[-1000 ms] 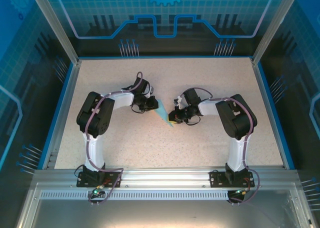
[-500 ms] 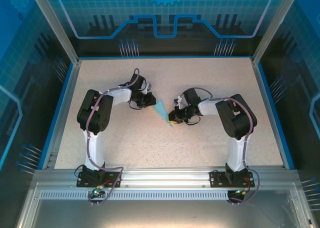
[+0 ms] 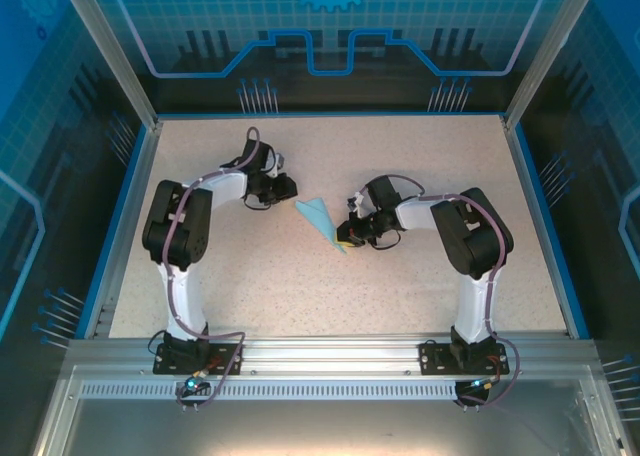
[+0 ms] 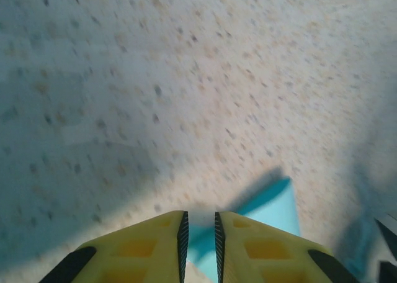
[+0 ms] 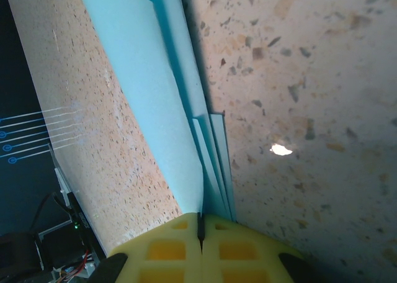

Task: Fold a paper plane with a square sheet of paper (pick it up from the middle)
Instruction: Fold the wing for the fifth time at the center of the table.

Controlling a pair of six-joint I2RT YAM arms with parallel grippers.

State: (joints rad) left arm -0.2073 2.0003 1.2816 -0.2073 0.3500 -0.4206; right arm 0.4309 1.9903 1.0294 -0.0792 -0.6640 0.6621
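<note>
The square sheet of paper is folded into a narrow pale-blue pointed dart, the paper plane (image 3: 320, 219), which rests near the middle of the speckled table. My right gripper (image 3: 348, 235) is shut on its near pointed end. In the right wrist view the stacked folds of the plane (image 5: 142, 78) run out from between the closed yellow fingertips of the right gripper (image 5: 200, 220). My left gripper (image 3: 284, 188) stands to the left of the plane's wide end, apart from it. In the left wrist view the left gripper (image 4: 198, 216) has a narrow empty gap, with the plane (image 4: 273, 208) lying beyond it.
The speckled table (image 3: 300, 296) has a raised blue rim (image 3: 130, 206) on the left, far and right sides. Aluminium posts (image 3: 105, 46) rise at the far corners. Both arm bases sit on the metal rail (image 3: 330, 356) at the near edge.
My left gripper has let go of the plane's wide end and drawn back to the left, its jaws parting a little. The right gripper and the plane have stayed put.
</note>
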